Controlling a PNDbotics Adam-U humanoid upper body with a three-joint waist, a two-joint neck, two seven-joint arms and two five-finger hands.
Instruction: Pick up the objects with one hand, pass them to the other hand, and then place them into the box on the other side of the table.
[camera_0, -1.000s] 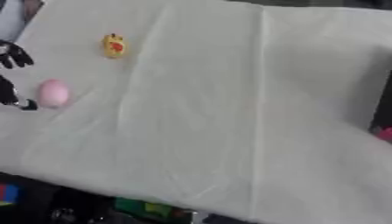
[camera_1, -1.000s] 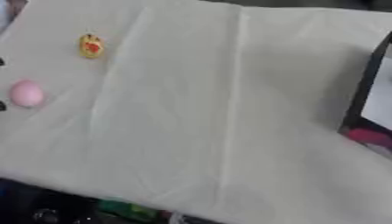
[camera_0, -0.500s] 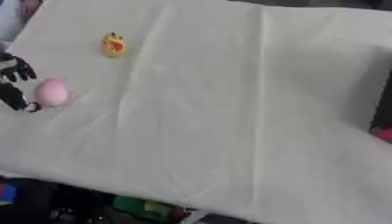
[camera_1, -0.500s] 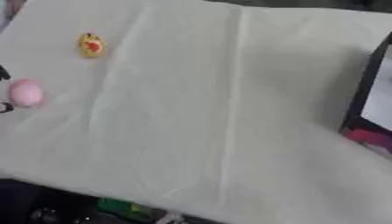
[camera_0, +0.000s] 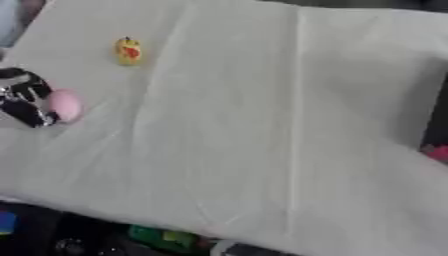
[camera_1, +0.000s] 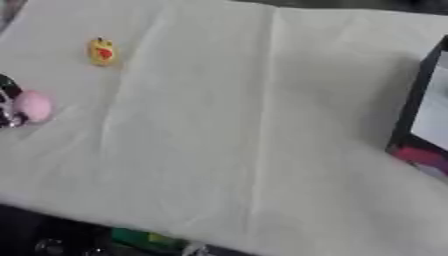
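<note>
My left hand (camera_0: 24, 97) sits at the worktop's (camera_0: 262, 125) left edge, fingers open beside the pink ball (camera_0: 65, 105), touching it. It could roll across the table if my fingers nudge it. The yellow toy (camera_0: 128, 50) waits beyond; the box (camera_1: 424, 125) stands far right.

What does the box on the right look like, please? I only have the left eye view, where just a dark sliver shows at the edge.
Observer: In the right eye view the box shows a dark upright wall and a pale inside.
Operator: Is anything lying by it?
Observer: Something pink or magenta sits at its lower edge.
Operator: Does the right hand show there?
Observer: No, only the left hand, beside the pink ball.
</note>
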